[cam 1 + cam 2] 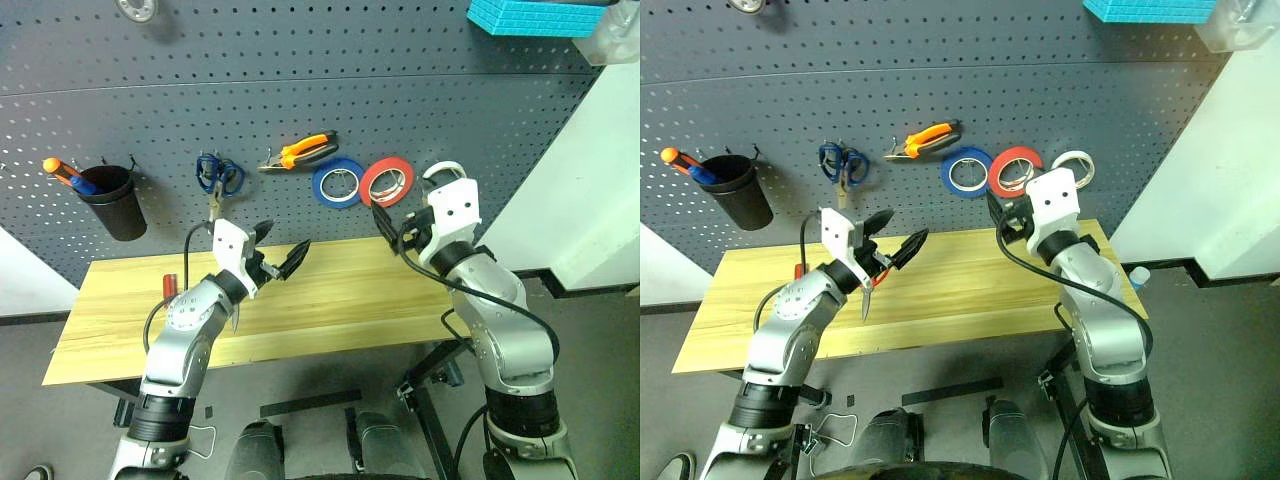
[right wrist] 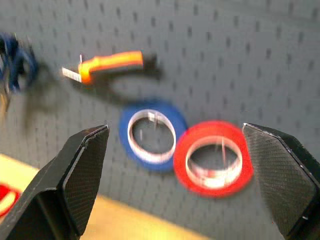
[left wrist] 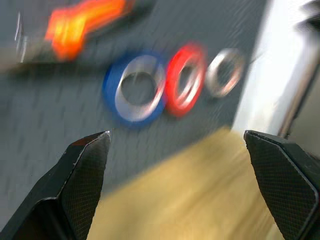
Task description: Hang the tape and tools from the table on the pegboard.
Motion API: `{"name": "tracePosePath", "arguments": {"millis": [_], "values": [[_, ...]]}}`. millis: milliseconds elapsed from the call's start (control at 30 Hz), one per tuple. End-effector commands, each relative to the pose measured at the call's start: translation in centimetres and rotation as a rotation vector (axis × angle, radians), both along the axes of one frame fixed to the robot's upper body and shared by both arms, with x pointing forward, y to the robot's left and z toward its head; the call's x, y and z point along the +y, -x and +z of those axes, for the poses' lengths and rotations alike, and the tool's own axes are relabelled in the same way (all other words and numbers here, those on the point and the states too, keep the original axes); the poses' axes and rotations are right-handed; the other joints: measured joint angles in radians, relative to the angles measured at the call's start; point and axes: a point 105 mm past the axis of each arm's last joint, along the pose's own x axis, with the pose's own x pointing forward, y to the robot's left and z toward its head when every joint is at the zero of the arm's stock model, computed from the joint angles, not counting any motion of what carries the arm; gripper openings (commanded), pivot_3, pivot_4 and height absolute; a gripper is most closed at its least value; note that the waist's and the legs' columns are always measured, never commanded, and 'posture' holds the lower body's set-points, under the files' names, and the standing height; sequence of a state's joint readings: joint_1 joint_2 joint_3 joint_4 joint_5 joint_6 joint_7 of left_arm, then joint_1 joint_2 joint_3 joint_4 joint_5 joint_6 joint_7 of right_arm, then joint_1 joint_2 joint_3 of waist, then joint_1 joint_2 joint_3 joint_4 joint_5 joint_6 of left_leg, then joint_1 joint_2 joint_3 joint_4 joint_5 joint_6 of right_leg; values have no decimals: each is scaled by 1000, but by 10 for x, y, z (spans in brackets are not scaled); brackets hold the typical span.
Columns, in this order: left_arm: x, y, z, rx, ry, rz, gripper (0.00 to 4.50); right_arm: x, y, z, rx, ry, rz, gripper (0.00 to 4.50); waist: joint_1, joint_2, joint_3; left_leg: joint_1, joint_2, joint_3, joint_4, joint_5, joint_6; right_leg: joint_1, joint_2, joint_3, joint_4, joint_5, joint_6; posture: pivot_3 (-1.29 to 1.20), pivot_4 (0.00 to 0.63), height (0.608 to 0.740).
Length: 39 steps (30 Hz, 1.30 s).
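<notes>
Pegboard (image 1: 300,90) already holds the orange-handled pliers (image 1: 305,151) and cream tape roll (image 1: 1076,166). On the wooden table (image 1: 340,300), probably red-handled scissors (image 1: 868,290) and another red-handled tool (image 1: 170,286) remain; grip their rigid handles. Left gripper (image 1: 278,262) and right gripper (image 1: 1002,214) are spread, empty.

Blue roll (image 1: 338,183), red roll (image 1: 388,181), black cup (image 1: 112,201)
</notes>
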<state>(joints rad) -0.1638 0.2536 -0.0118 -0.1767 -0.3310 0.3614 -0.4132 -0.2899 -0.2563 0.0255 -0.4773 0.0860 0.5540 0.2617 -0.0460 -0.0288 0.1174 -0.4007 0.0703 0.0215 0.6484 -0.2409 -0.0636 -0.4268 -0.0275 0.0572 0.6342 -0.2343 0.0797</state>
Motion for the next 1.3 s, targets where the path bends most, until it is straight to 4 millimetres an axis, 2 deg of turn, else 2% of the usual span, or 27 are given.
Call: {"name": "tracePosePath", "arguments": {"millis": [33,233,333,500,800,1033,1300], "values": [[27,-14,-16,121,-66,241,4500,5,1,8,-43,-1,17,4475,3,0,0,1,0,0,0,0,0,0,0,0,0,0,0,13,79,721],[51,-28,-27,201,-118,503,4500,9,2,1,-19,3,28,4475,6,0,0,0,0,0,0,0,0,1,0,0,-1,-1,1,3,81,721],[54,-32,-34,251,-129,574,4500,11,4,0,-10,5,34,4475,6,0,0,0,0,0,0,0,0,1,0,0,-1,0,1,-5,93,721],[45,-38,-43,329,-138,597,4500,13,8,-3,7,13,45,4475,5,-1,2,0,0,0,-1,0,0,0,0,0,-1,-1,1,-13,120,721],[48,-33,-71,478,-210,636,4500,16,13,-8,34,30,53,4475,2,-1,12,0,0,0,-1,0,0,0,0,0,-2,-2,1,-22,157,721],[67,-23,-86,591,-267,637,4500,15,19,-15,65,40,48,4475,2,-2,39,-3,0,-1,-2,-1,1,-3,0,0,-2,-1,0,-24,195,721],[88,-27,-92,646,-313,598,4500,13,31,-19,107,35,45,4475,4,-3,86,-8,0,-1,-2,-1,1,-8,-1,0,-3,-1,-1,-38,261,721]]}}
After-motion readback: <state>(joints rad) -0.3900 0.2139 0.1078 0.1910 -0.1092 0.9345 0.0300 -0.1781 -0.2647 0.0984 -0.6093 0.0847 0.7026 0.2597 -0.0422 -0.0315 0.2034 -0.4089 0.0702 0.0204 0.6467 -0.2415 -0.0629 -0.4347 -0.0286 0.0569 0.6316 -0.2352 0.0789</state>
